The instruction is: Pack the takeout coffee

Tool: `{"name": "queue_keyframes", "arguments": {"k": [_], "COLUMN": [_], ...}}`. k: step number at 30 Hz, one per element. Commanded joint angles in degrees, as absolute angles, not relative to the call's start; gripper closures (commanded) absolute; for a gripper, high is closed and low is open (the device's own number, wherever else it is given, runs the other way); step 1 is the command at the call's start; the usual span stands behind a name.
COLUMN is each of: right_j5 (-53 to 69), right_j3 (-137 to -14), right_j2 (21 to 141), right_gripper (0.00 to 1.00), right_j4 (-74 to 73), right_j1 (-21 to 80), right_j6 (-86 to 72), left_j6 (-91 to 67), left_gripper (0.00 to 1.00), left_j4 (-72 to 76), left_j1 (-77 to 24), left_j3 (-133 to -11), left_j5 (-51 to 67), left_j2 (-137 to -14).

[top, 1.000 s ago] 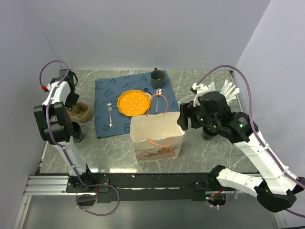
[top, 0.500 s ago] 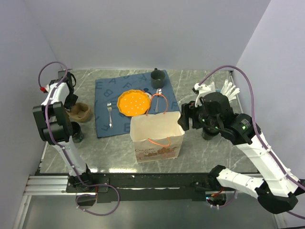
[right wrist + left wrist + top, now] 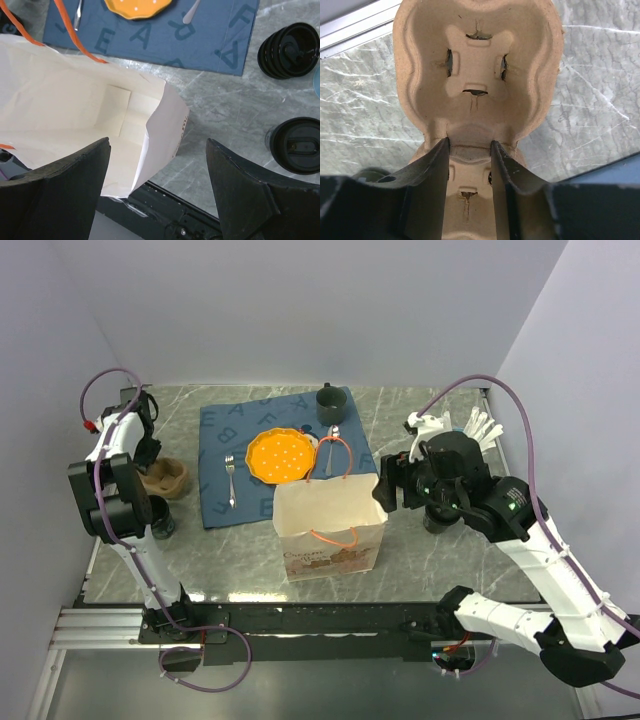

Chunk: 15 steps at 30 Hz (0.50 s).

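Observation:
A brown pulp cup carrier [image 3: 475,65] lies on the marble at the table's left [image 3: 168,478]. My left gripper [image 3: 469,142] reaches down onto it, and its jaws stand close together, pinching the carrier's middle ridge. A white paper bag [image 3: 328,525] with orange handles stands open at the front centre. My right gripper [image 3: 157,141] hovers wide open and empty over the bag's right rim [image 3: 167,115]. A black-lidded coffee cup and a stack of black lids stand on the marble right of the bag. In the top view the cup [image 3: 438,521] shows under the right arm.
A blue placemat [image 3: 215,430] at the back holds an orange plate [image 3: 280,455], a fork [image 3: 230,480], a spoon [image 3: 333,435] and a dark mug [image 3: 329,397]. White plastic pieces [image 3: 478,426] lie at the back right. A dark round object [image 3: 160,516] stands near the left arm.
Almost nothing. The left arm has shifted very slightly at the carrier. The right arm holds its place over the bag's rim.

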<state>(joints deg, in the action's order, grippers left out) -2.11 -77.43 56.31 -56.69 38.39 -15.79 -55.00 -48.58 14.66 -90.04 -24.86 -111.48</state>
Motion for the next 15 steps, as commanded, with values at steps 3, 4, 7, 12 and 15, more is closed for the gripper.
{"name": "queue_keyframes", "arguments": {"k": [3,4,7,12,15], "right_j5": [-2.3,-2.0,-1.7,-1.2,-1.7], "right_j3": [-80.7,-80.6,-80.2,-79.8,-79.5], "right_j2": [56.2,56.2,56.3,56.1,55.7], "right_gripper": [0.16,0.16,0.16,0.16,0.16], "right_j4": [-55.0,-55.0,-54.8,-54.4,-54.5], "right_j1": [38.6,38.7,38.6,38.6,38.6], "right_j6": [-16.3,-16.4,-17.0,-17.9,-17.9], "left_j6": [-53.3,-53.2,-52.2,-51.9,-52.1], "left_gripper": [0.65,0.65,0.63,0.62,0.63], "left_j4": [-49.8,-50.3,-50.9,-52.5,-51.9], "left_j1": [14.9,14.9,15.0,15.0,14.9], "left_j3": [-93.9,-94.6,-96.6,-97.2,-95.4], "left_j5": [-26.0,-26.1,-26.7,-26.6,-25.2], "left_j2": [-107.4,-107.3,-107.4,-108.7,-108.5]}}
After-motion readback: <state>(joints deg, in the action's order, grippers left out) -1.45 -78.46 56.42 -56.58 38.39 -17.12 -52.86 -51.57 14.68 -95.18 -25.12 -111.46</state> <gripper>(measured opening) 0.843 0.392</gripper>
